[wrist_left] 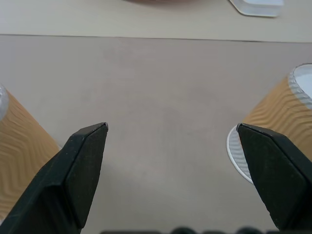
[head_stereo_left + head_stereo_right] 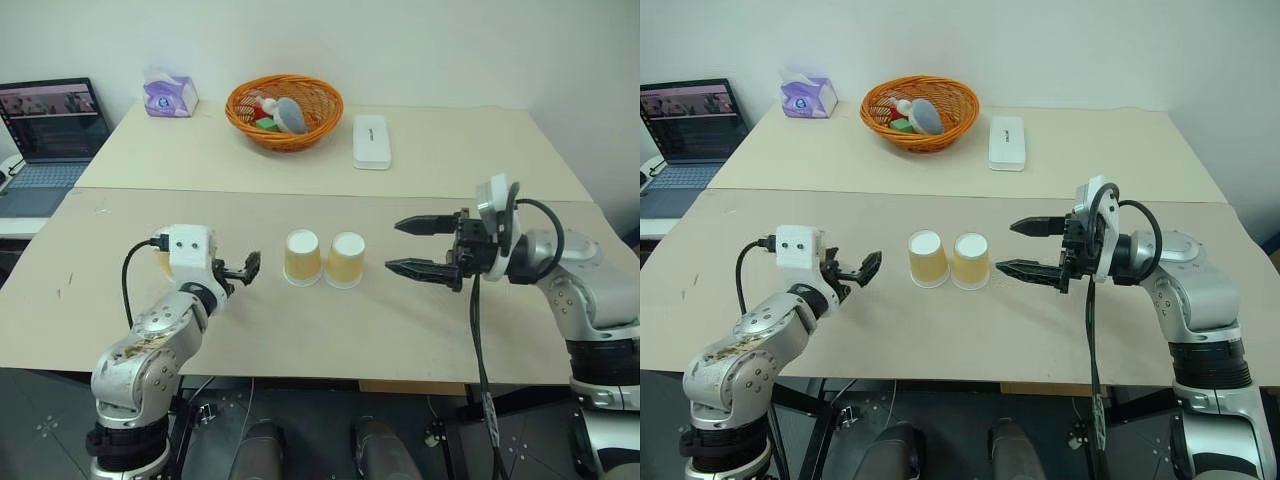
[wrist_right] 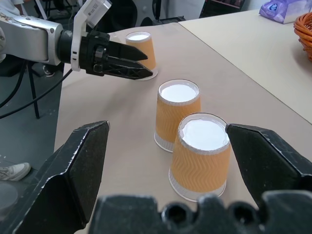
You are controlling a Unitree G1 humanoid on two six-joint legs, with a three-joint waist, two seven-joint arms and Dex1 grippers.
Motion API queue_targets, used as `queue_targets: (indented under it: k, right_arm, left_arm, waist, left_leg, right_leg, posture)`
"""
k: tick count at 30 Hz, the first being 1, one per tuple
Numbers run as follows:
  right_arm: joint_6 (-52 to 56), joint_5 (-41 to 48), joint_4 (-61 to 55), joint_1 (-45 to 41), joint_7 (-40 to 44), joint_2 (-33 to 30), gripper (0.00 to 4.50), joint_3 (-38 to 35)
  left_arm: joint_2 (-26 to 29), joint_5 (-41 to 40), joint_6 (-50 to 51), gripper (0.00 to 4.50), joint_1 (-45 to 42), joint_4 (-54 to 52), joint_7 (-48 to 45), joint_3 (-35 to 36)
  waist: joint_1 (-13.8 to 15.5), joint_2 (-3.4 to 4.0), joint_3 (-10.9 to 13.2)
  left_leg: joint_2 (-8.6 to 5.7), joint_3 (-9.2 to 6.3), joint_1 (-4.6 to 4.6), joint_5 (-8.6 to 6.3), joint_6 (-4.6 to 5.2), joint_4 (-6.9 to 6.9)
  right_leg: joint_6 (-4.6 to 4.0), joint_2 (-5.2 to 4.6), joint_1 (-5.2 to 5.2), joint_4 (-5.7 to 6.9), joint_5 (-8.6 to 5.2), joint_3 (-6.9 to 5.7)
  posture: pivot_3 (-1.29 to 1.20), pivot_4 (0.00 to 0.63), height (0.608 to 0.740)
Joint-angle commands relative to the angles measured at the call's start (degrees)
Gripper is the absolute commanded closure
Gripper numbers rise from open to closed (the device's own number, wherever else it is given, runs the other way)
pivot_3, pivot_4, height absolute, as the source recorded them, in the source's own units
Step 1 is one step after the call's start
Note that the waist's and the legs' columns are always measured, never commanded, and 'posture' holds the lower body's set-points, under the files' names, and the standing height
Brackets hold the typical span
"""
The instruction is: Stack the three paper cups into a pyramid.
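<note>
Two paper cups point(image 2: 302, 257) point(image 2: 346, 259) stand upside down, side by side and touching, in the middle of the near table. A third paper cup point(image 3: 141, 46) stands upside down by itself to the left, beside my left gripper; it shows as a tan sliver point(image 2: 160, 262) behind that wrist. My left gripper point(image 2: 245, 268) is open and empty, low over the table between the lone cup and the pair. My right gripper point(image 2: 397, 246) is open and empty, pointing left at the pair from just to their right. No cup rests on another.
On the far table are an orange wicker basket point(image 2: 285, 110) holding small items, a white box point(image 2: 371, 140) and a tissue pack point(image 2: 170, 97). A laptop point(image 2: 50, 130) sits at far left. A seam point(image 2: 400, 197) joins the two tables.
</note>
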Motion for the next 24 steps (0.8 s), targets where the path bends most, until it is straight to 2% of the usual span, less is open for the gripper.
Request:
queue_targets:
  k: [1, 5, 10, 19, 24]
  right_arm:
    - [-0.40, 0.80, -1.00, -0.69, -0.08, -0.39, 0.03, -1.24]
    - [0.54, 1.84, -0.45, -1.36, -0.06, -0.60, 0.03, -2.12]
    - [0.61, 1.86, -0.79, -0.73, -0.27, -0.90, 0.03, -1.62]
    - [1.15, 2.39, -0.39, -0.79, -0.31, -0.22, 0.03, -1.20]
    - [0.99, 2.30, 0.45, -2.05, -0.04, -0.08, 0.03, -0.89]
  left_arm:
    - [0.02, 4.85, -2.29, 0.00, -1.90, -1.63, 2.84, -1.32]
    - [4.69, 13.37, -12.61, 0.00, -3.19, -4.10, -0.30, -8.48]
    - [0.25, 15.99, -16.60, 0.00, -1.00, -4.77, 4.83, -2.06]
    - [-5.50, 20.28, -10.01, 0.00, 1.60, -6.92, 12.87, 9.24]
    - [-7.31, 20.23, -8.86, 0.00, -0.18, -4.66, 12.91, 9.61]
  waist:
    - [0.00, 0.00, 0.00]
    - [0.02, -0.04, 0.02]
    - [-0.10, -0.04, 0.02]
    - [0.02, -0.05, 0.03]
    - [0.10, -0.08, 0.04]
  left_leg:
    - [-0.01, 0.00, 0.00, 0.00, 0.00, 0.00]
    - [-0.02, -0.01, -0.01, 0.00, -0.01, 0.00]
    - [-0.09, 0.03, -0.02, 0.00, -0.01, -0.01]
    - [-0.20, -0.02, -0.02, 0.00, -0.01, 0.00]
    - [-0.45, -0.11, -0.03, 0.01, -0.02, 0.00]
  right_leg:
    - [0.00, 0.00, 0.00, 0.00, 0.00, 0.00]
    - [0.02, 0.00, 0.00, 0.00, 0.02, -0.01]
    - [0.04, -0.12, 0.01, -0.05, 0.02, 0.02]
    - [0.14, -0.23, 0.04, -0.04, 0.05, -0.02]
    - [0.23, -0.46, 0.06, -0.03, 0.04, -0.07]
  posture:
    - [0.00, 0.150, 0.675]
    - [0.00, 0.150, 0.675]
    - [0.00, 0.150, 0.675]
    - [0.00, 0.150, 0.675]
    - [0.00, 0.150, 0.675]
